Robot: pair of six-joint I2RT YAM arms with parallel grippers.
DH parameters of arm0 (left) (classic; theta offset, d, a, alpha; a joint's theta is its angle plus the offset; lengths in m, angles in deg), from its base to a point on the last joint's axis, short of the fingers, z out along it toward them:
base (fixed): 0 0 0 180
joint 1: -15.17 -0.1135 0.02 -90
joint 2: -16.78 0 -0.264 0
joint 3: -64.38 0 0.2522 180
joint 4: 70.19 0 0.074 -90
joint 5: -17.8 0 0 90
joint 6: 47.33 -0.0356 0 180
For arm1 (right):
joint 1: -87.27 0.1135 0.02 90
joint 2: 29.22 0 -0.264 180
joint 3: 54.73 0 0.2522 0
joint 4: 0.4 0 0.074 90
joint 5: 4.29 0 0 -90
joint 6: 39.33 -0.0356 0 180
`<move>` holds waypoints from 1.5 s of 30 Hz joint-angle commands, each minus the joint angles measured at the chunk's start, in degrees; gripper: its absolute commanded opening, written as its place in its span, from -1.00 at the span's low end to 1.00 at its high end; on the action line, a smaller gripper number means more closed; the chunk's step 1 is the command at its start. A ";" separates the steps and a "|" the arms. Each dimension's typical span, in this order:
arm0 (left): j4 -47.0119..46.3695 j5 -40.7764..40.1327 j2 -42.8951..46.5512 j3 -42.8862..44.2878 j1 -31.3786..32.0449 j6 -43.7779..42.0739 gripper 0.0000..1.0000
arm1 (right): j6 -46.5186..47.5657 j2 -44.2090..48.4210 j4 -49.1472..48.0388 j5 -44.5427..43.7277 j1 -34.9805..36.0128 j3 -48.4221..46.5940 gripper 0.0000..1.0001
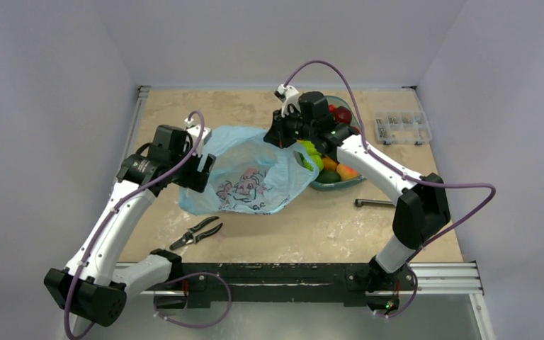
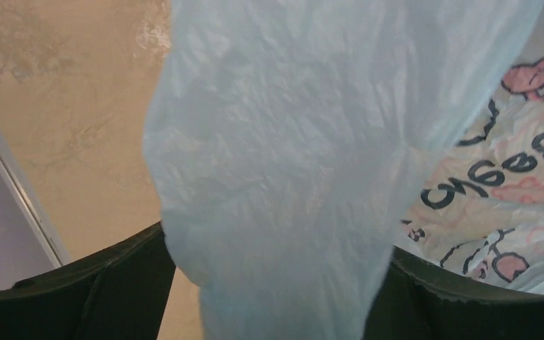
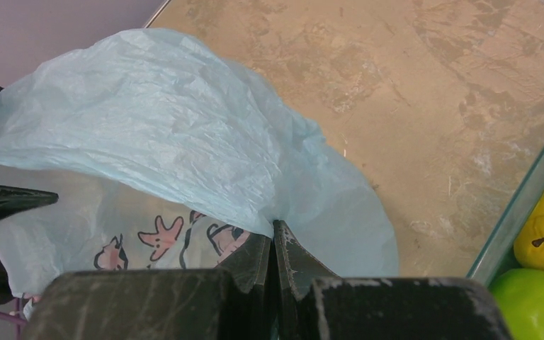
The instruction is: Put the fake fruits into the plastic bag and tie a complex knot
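Plastic bag point(image 2: 276, 177) film hangs inside my wide-spread left gripper point(image 2: 283, 297); my right gripper point(image 3: 275, 237) pinches its rim. Fake fruits point(image 3: 538, 304) sit in the teal dish point(image 3: 513, 212); bagging and knotting look undone.

The beige table point(image 1: 304, 227) carries the plastic bag point(image 1: 244, 177), dish point(image 1: 347, 183), pliers point(image 1: 197, 232) and box point(image 1: 401, 127).

Overhead rear view, close wrist views, shared plastic bag point(image 1: 244, 177)

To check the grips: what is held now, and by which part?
The right gripper pinches the thin light-blue printed plastic bag by a gathered edge. The left gripper is open; film hangs loose between its fingers.
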 commanded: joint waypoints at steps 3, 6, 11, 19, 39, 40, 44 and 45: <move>1.68 16.68 0.14 2.81 -3.89 9.41 -0.90 | 1.37 -2.22 -0.20 3.11 0.35 -2.91 -1.00; 4.26 27.08 -3.10 4.24 -8.55 15.64 -1.00 | 4.18 -5.72 1.11 4.30 0.35 -7.54 -1.00; 4.11 40.12 -6.46 2.50 -15.42 24.62 -1.00 | 7.66 -11.84 4.24 6.48 0.22 -15.13 -0.22; 2.54 41.54 -7.87 1.33 -18.39 25.97 -1.00 | 8.66 -10.20 9.18 13.52 -5.11 -25.30 0.91; 1.05 40.93 -6.74 -0.54 -18.39 24.42 -1.00 | 46.40 7.48 41.71 -9.34 -27.78 -5.57 0.85; 1.03 41.05 -6.75 -0.54 -18.39 24.43 -1.00 | 47.15 8.10 40.82 -10.72 -27.79 -3.65 0.85; 0.99 41.23 -6.90 -0.75 -18.39 24.22 -1.00 | 48.86 8.65 37.28 -14.41 -27.79 2.32 0.84; 1.10 41.31 -6.90 -0.80 -18.39 24.25 -1.00 | 49.57 8.24 36.31 -15.48 -27.78 3.31 0.84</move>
